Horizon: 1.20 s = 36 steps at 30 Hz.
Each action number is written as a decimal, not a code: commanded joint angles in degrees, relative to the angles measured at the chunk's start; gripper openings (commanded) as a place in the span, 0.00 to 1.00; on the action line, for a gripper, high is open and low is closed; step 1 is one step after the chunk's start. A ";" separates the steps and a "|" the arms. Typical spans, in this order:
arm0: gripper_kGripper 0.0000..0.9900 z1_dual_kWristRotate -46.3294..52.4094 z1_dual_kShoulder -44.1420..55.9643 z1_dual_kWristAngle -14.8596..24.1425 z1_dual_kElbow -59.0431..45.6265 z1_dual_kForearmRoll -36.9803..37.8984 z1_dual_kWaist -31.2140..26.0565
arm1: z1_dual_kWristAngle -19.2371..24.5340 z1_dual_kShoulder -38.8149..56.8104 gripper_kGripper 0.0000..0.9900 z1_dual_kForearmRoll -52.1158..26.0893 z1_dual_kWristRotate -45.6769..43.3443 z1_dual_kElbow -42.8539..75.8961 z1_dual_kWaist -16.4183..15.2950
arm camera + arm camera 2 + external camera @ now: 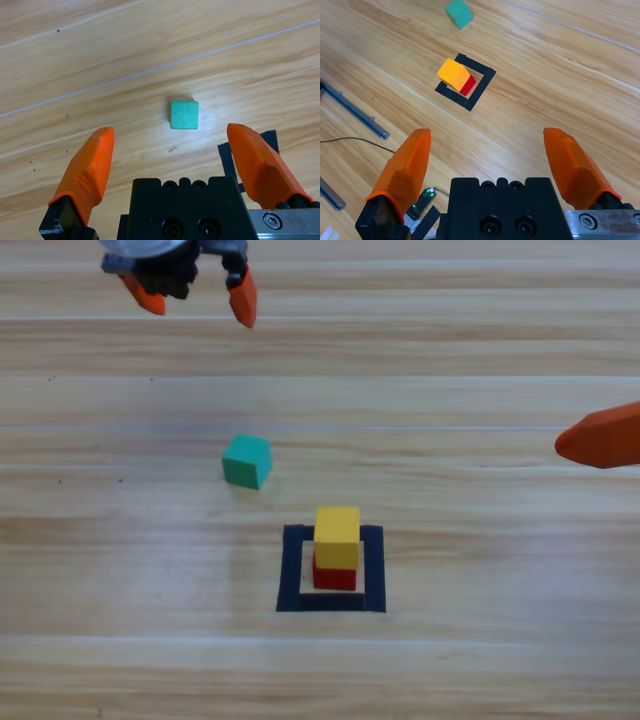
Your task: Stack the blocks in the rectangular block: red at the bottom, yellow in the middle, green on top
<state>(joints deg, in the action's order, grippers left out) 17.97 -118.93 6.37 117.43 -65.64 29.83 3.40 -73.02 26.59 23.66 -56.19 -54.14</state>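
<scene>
Spanning the wooden table (120, 570), the scene shows the tape rectangle (291, 570) holding yellow (337, 536) squarely on red (334, 578), with green (246, 461) loose just beyond its upper left corner. Left gripper (197, 295) hangs near the top edge, jaws wide and empty; it should descend centred over green and square to its faces. Right gripper (600, 436) waits at the right edge, likewise spread and empty.

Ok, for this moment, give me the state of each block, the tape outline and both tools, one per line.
Small red cube: inside the outline, bottom of the stack.
Small yellow cube: stacked on the red cube.
Small teal-green cube: loose on the wooden table, outside the outline, not gripped.
Black tape rectangular outline: holds the two-cube stack.
Left tool: open, empty, raised at the top edge.
Right tool: open, empty, drawn back at the right edge.
</scene>
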 commanded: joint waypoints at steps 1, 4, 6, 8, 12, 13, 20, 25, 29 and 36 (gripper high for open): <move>0.98 -1.71 -8.07 0.75 0.87 -0.54 -1.09 | -1.11 -3.71 0.99 -1.72 -1.34 0.73 1.50; 0.98 -1.10 -10.27 2.24 0.43 -0.54 -0.56 | -1.11 -4.67 0.99 -1.72 -2.04 0.56 1.50; 0.98 -0.75 -11.33 3.21 -0.10 -0.54 0.67 | -1.02 -5.29 0.99 -1.80 -2.57 0.47 1.50; 0.97 -0.13 -11.68 3.47 -0.54 -0.54 1.55 | -0.94 -5.81 0.99 -1.80 -2.66 0.38 1.50; 0.97 1.54 -12.03 2.68 -1.24 -0.54 3.48 | -0.76 -6.34 0.99 -1.80 -2.83 0.20 1.50; 0.97 1.98 -12.03 2.33 -1.33 -0.54 4.01 | -0.76 -6.34 0.99 -1.80 -2.83 0.20 1.50; 0.97 5.14 -12.12 0.40 -2.21 -0.37 6.65 | -0.76 -6.34 0.99 -1.80 -3.10 0.29 1.50; 0.97 5.58 -12.91 0.31 -3.97 0.60 6.74 | -0.67 -7.05 0.99 -1.80 -3.18 0.20 1.50; 0.97 5.58 -14.05 0.22 -8.10 4.47 5.86 | -0.67 -7.48 0.99 -1.80 -3.18 -0.06 1.50; 0.97 4.79 -15.72 -0.13 -11.53 8.86 4.36 | -0.94 -8.72 0.99 -1.89 -3.01 -0.32 1.50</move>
<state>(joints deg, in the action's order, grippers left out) 22.77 -131.69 7.15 107.46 -58.17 35.71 3.23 -79.23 26.59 21.11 -56.30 -54.14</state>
